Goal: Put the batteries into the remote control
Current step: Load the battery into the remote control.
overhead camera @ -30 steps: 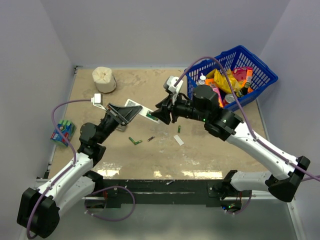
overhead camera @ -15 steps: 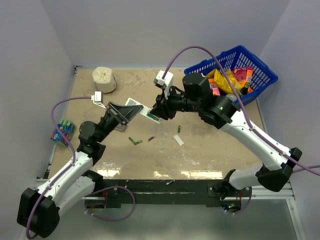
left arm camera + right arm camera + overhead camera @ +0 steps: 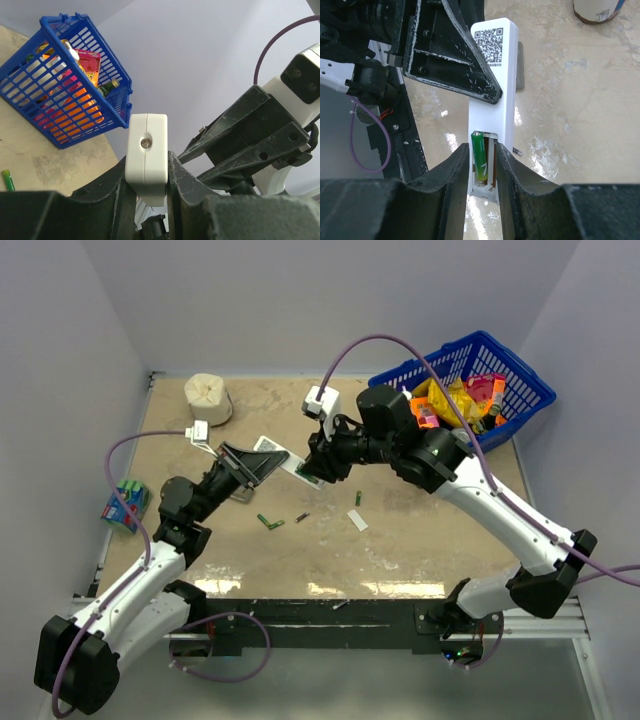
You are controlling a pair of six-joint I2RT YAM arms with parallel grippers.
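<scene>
1. Bracketing the open bay of the remote control (image 3: 495,70), the right claw (image 3: 482,150) sits close on both sides; a true pinch cannot be told.
2. One glossy green battery (image 3: 479,160) lies seated; the neighbouring slot looks empty.
3. The left claw (image 3: 147,170) clenches the slim, smooth white remote control above the desk (image 3: 420,550).
4. Loose cylindrical batteries (image 3: 270,522) wait below.

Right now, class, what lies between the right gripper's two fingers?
The open end of the remote control, with a green battery lying in its compartment. The right wrist view shows it.
</scene>
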